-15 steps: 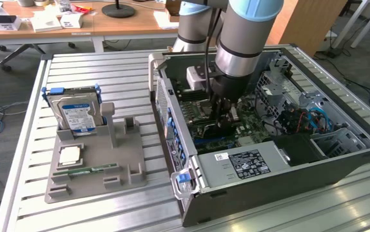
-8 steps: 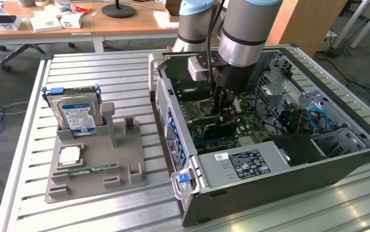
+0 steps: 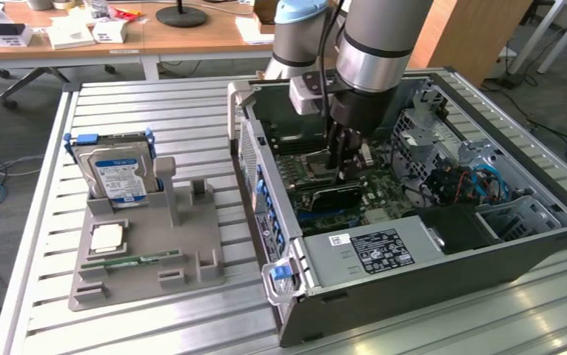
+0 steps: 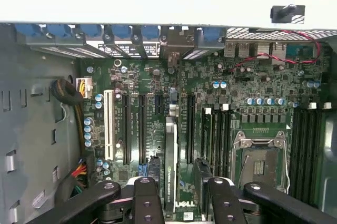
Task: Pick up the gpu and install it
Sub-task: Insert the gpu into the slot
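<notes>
Two black fingers (image 4: 146,203) of the gripper (image 4: 179,203) sit nearest the wrist camera, open, with the card (image 4: 170,166) edge-on between them — its long axis runs straight away toward the blue slot latches (image 4: 121,31). From the exterior view the gripper (image 3: 341,166) reaches down inside the computer case (image 3: 461,259), over the motherboard (image 3: 303,166) — the card's slot is hidden there.

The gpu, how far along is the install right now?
Picking up looks done: the gpu is off the stand and stands on edge inside the case, between the fingers of the gripper over the motherboard. In hand: the gripper is down inside the case, straddling the card at a slot. Left: I cannot tell whether the card is fully seated, and the gripper has not pulled clear.
</notes>
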Controlling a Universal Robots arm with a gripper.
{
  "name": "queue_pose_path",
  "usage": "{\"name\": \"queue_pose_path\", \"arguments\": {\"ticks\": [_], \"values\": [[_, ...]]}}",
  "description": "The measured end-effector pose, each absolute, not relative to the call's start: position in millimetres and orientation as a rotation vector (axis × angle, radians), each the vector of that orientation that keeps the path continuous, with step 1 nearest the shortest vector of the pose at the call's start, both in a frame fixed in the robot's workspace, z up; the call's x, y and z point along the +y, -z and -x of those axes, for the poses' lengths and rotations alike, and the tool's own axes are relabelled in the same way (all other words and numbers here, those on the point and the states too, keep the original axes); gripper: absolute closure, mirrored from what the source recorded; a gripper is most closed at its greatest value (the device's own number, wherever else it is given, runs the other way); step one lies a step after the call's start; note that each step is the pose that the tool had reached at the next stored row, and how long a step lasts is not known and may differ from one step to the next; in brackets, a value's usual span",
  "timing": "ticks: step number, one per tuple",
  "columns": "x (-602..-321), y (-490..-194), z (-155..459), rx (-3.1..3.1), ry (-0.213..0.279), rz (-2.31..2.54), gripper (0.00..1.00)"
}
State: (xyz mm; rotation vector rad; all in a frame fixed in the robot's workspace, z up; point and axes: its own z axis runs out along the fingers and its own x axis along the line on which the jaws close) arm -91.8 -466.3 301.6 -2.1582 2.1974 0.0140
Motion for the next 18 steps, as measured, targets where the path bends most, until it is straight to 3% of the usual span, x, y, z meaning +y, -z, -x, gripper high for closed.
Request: {"name": "queue_pose_path", "arguments": {"ticks": [18], "values": [[-466.3,-310.5,91.8,2.198,-0.012,2.159,0.60]]}}
